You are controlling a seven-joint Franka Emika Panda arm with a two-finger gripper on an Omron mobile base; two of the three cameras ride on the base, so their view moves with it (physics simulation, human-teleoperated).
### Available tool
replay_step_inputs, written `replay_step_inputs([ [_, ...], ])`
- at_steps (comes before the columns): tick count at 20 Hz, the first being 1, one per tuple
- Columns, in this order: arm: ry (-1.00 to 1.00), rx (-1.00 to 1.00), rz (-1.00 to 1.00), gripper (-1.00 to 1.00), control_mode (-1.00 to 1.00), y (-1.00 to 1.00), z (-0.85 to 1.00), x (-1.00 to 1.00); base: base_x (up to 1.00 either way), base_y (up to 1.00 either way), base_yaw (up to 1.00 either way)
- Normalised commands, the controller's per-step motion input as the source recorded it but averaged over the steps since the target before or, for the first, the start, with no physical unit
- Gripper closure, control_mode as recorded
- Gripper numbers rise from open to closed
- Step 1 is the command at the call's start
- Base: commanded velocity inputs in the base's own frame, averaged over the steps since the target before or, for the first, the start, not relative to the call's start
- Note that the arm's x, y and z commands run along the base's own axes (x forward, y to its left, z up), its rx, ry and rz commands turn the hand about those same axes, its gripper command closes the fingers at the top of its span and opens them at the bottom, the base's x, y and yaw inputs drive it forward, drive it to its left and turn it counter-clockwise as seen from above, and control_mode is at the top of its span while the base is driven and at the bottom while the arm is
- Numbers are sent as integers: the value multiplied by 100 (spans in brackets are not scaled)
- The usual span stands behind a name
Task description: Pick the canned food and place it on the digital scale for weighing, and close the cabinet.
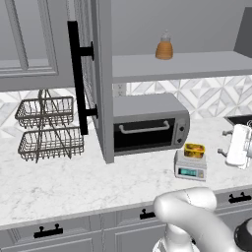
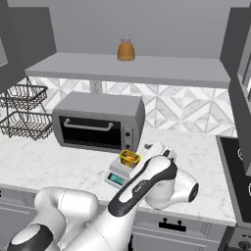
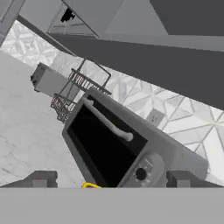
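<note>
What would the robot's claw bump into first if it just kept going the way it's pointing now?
Most likely the toaster oven: the open gripper looks straight at its dark glass door, just past the canned food on the digital scale. How far off the door is cannot be judged.

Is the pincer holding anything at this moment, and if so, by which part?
Nothing is held. The pincer is open with nothing between its fingertips, and the canned food sits on the digital scale, free of it.

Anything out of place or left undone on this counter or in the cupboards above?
The cabinet door stands wide open, edge-on over the counter before the toaster oven. The canned food sits squarely on the digital scale; nothing spilled.
</note>
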Motion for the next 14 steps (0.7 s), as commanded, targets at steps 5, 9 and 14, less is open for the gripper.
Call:
replay_step_inputs([
  [5,-56,0,-28,-100,-100,13,37,0,0,0,0],
  [9,-64,0,-36,-100,-100,1,14,16,0,0,0],
  [14,-43,0,-22,-100,-100,-33,19,11,0,0,0],
])
